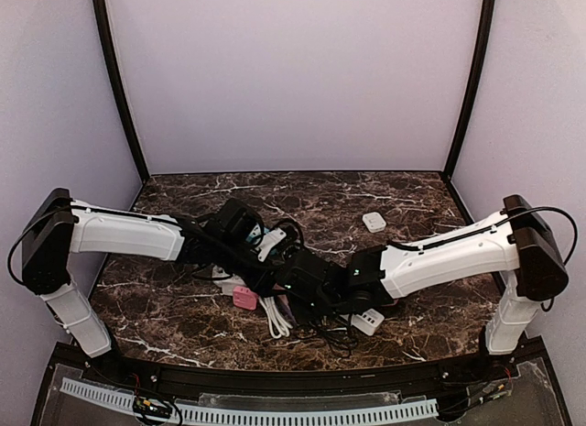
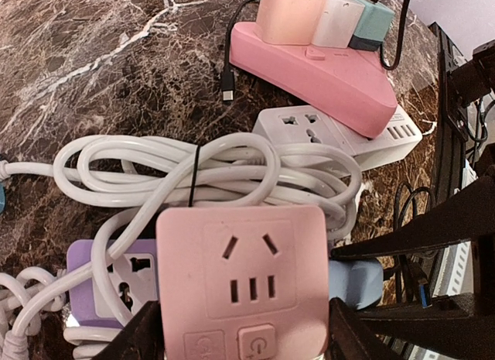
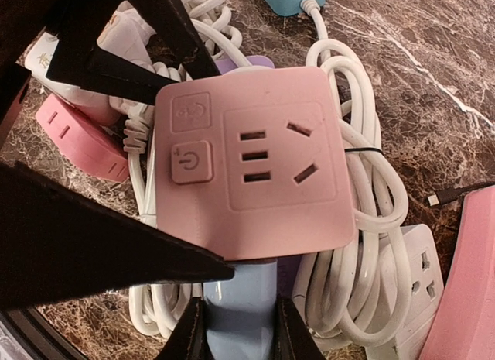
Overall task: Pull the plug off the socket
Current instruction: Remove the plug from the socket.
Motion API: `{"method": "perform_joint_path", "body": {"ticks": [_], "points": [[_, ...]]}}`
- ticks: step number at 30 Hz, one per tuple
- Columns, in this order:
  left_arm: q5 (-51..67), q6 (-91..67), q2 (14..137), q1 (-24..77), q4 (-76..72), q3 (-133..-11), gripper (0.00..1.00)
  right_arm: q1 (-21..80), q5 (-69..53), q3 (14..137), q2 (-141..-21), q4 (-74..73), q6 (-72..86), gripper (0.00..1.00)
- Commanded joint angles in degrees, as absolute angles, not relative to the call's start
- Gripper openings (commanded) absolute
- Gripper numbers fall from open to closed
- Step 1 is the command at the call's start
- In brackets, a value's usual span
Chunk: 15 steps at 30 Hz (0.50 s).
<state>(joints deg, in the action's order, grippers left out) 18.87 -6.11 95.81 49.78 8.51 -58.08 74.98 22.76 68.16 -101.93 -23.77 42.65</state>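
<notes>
Here, the left hand (image 2: 244, 338) clamps the pink socket (image 2: 244, 275) by two opposite sides, its jaws fairly wide around the cube. The right hand (image 3: 240, 333) is nearly closed, pinching the blue plug (image 3: 236, 294). The plug sticks out from under the socket's edge and touches it; whether it is fully seated I cannot tell. Both sit over a coil of white cord (image 2: 155, 162) on the desk (image 2: 77, 66), beside a purple strip (image 2: 108, 271), a white strip (image 2: 340, 132) and a pink strip (image 2: 325, 73).
</notes>
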Motion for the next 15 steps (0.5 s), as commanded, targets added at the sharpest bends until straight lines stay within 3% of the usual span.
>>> {"method": "perform_joint_path", "body": {"ticks": [1, 15], "points": [[16.51, -5.56, 99.20, 49.81, 15.21, -57.07, 0.38, 75.44, 26.57, 70.57, -101.29, -24.71, 44.12, 0.00], [16.42, -5.43, 99.45, 49.81, 15.45, -57.13, 0.36, 69.36, 14.21, 60.22, -94.57, -12.64, 45.60, 0.00]]}}
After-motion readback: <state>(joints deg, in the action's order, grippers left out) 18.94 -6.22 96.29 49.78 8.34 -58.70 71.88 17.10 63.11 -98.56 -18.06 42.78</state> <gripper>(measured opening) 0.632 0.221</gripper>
